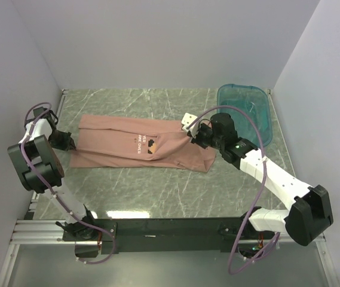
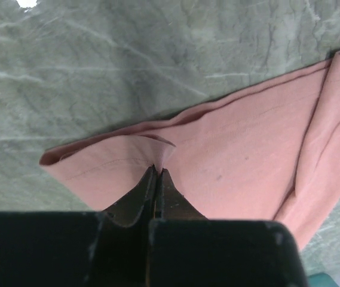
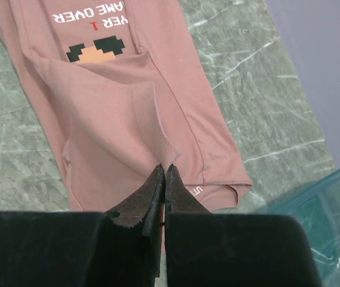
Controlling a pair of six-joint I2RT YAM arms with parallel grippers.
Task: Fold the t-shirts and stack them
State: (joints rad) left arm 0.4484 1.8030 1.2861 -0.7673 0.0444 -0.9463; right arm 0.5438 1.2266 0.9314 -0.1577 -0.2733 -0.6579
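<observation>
A salmon-pink t-shirt (image 1: 134, 146) lies across the marble table, folded lengthwise into a long band, its small chest print facing up near the middle. My left gripper (image 1: 68, 142) is at the shirt's left end, shut on the hem; the left wrist view shows its tips (image 2: 158, 170) pinching a lifted fold of the t-shirt (image 2: 247, 137). My right gripper (image 1: 195, 139) is at the right end, shut on an edge of cloth. In the right wrist view its tips (image 3: 164, 168) hold a raised flap of the t-shirt (image 3: 110, 101) near the collar.
A translucent teal tub (image 1: 246, 110) stands at the back right, close behind the right arm, and its corner (image 3: 313, 203) shows in the right wrist view. White walls close in the table on three sides. A black rail runs along the near edge.
</observation>
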